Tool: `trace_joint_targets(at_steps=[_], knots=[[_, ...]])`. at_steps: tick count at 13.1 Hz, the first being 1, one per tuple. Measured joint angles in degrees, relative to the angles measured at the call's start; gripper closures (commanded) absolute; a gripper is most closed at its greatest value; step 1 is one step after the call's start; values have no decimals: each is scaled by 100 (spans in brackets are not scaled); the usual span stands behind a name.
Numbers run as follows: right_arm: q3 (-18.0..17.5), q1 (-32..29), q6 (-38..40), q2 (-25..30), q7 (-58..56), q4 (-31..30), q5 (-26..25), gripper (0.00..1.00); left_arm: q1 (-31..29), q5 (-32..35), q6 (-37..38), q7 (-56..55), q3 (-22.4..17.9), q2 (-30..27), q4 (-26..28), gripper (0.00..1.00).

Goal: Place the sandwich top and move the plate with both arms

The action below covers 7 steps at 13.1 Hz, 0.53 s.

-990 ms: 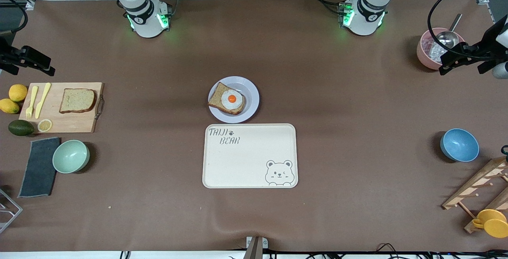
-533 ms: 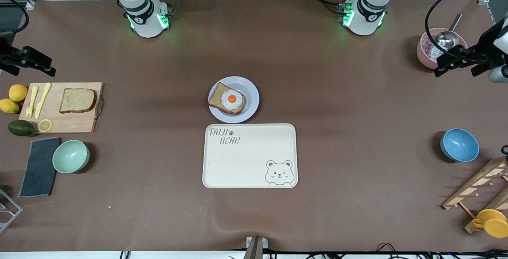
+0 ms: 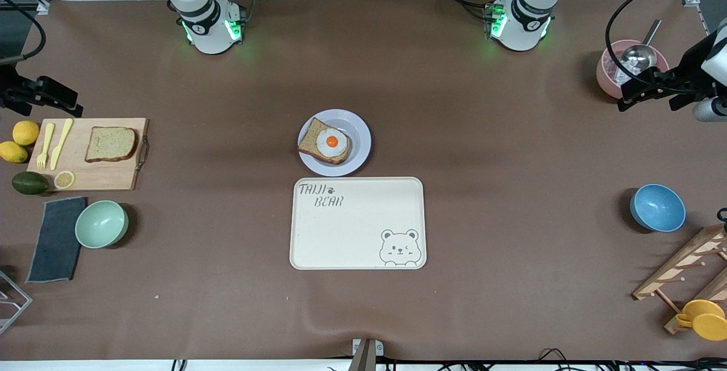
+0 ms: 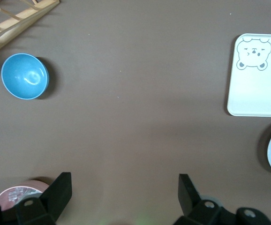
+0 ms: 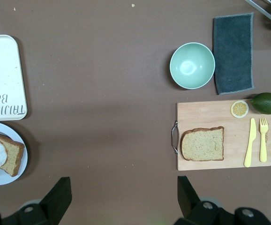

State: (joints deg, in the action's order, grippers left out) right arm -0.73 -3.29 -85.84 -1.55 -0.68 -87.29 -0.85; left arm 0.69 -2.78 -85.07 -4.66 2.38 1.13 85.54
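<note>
**A:** What do you have in front of you on the desk [image 3: 511, 280]?

**B:** Your two white arms reach out from their bases to opposite ends of the desk. The largest item is a cream bear-printed tray [image 3: 358, 223] in the middle of the desk. Touching the tray's edge, just farther from the front camera, sits the plate [image 3: 360, 132], holding a bread slice with a fried egg [image 3: 325, 142].

**A:** And the sandwich top?

**B:** You find the sandwich top [image 3: 110, 144] lying flat on a wooden cutting board [image 3: 102, 175] at the right arm's end of the desk. A yellow knife [image 3: 61, 142], a yellow fork [image 3: 44, 145] and a lemon slice [image 3: 63, 179] share the board. A mint bowl [image 3: 101, 224] sits nearer the front camera than the board.

**A:** Where are your grippers?

**B:** Your right gripper [image 5: 121, 194] hangs over bare desk beside the board, jaws spread wide and holding nothing. Your left gripper [image 4: 125, 194] hangs beside a pink bowl [image 3: 608, 78] at the left arm's end, jaws likewise spread and empty. A blue bowl [image 3: 657, 207] sits nearer the front camera than the pink one.
</note>
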Motion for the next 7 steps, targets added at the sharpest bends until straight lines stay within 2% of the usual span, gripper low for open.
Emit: trace_joint_targets(at_steps=[5, 7], knots=[[9, -169, -141, -322, -39, -33, -20, 0, -12, -59, -7, 0, -2, 55, 2, 0], [16, -426, -500, -490, -435, -198, -23, 0, -13, -60, -7, 0, -3, 66, 2, 0]])
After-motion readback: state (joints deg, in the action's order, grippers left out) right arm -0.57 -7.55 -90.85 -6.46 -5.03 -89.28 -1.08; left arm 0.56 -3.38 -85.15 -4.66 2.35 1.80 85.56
